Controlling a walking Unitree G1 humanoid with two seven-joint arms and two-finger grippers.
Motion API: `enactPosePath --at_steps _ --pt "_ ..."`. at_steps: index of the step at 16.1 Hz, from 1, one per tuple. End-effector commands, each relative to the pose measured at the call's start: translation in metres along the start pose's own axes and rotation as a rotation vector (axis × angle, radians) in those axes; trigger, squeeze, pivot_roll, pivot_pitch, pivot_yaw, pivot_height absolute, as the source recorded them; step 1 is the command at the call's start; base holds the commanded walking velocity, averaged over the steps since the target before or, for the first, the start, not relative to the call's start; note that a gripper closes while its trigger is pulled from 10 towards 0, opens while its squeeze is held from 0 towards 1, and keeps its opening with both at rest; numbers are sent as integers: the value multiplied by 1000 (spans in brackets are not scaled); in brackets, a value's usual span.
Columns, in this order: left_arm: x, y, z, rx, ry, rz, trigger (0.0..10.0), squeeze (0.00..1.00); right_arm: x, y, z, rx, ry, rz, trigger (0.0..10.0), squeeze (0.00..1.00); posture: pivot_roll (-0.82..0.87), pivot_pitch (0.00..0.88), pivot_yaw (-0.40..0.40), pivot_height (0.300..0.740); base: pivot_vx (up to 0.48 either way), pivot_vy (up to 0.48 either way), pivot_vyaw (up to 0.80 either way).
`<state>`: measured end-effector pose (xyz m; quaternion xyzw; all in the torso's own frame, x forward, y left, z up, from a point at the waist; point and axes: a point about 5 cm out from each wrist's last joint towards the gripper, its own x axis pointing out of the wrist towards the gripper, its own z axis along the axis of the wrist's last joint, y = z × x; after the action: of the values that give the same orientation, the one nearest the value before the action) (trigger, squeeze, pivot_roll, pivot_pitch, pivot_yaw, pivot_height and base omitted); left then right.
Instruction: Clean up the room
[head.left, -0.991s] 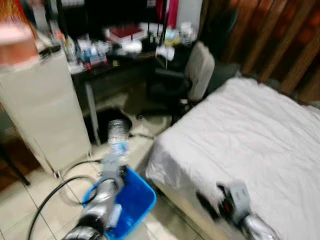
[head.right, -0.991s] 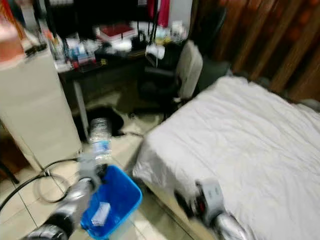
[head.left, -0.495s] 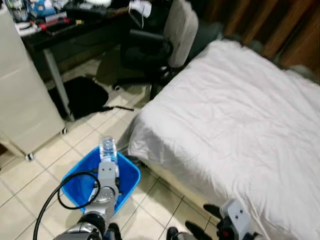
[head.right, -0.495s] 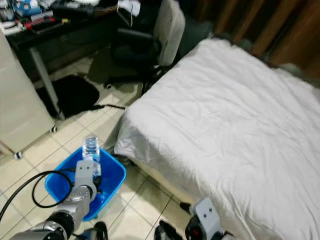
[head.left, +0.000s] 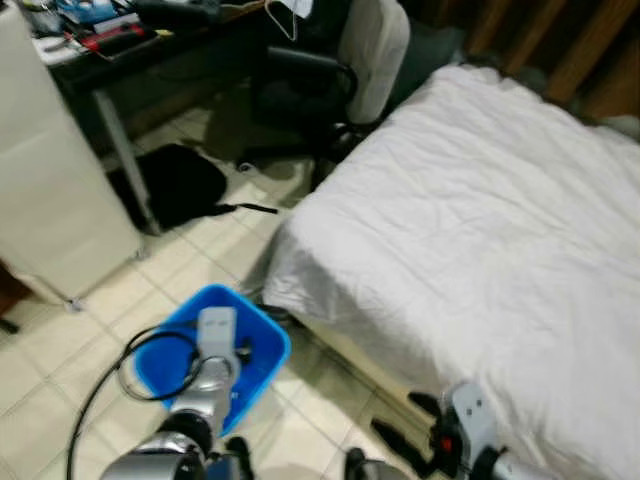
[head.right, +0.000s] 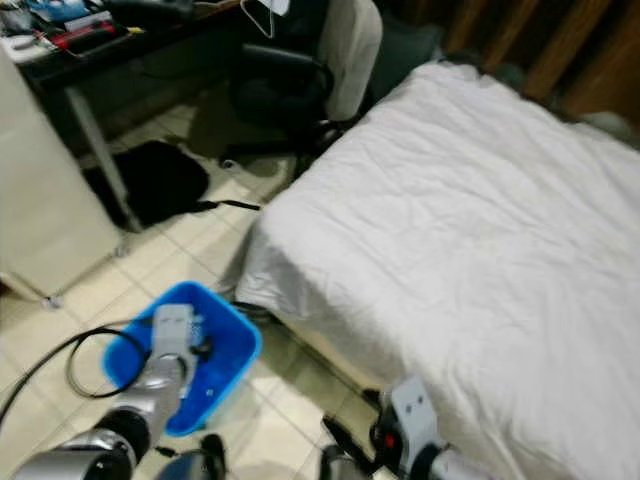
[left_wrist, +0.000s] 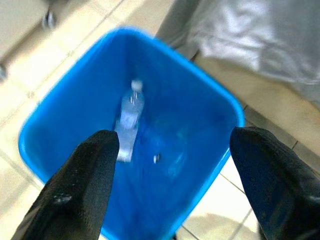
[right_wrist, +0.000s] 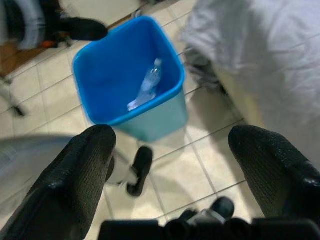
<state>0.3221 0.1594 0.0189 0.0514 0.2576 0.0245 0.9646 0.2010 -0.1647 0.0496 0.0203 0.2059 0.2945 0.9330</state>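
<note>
One plastic bottle (left_wrist: 129, 117) lying inside the blue bin (left_wrist: 220, 100) on the tiled floor (head.left: 150, 285), beside the bed (head.left: 480, 200). Left claw (left_wrist: 170, 175) hovering over the bin, spread wide and empty; right claw (right_wrist: 170, 175) also spread wide, holding nothing, low near the bed's edge. Probably light, thin-walled, easily crushed and slick: best gripped gently around the middle of the body.
</note>
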Motion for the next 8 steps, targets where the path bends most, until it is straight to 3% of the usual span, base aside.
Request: enactPosePath --at_steps 1,2,5,8 --pt "-3 -11 2 72 -80 -67 10000 0 -4 -9 -6 19 7 -70 10000 0 -172 260 -71 740 0 0 0" --pt "-12 -21 9 65 -227 -141 10000 0 0 -15 -1 19 -31 -123 10000 0 -136 213 -47 740 0 0 0" --pt "-48 -31 21 -8 -454 -262 10000 0 24 -31 9 39 -111 -213 10000 0 -40 44 2 740 0 -97 0" --pt "-55 -40 32 -18 -513 -311 10000 0 37 -40 19 47 -155 -262 10000 0 -25 5 10 740 0 -480 0"
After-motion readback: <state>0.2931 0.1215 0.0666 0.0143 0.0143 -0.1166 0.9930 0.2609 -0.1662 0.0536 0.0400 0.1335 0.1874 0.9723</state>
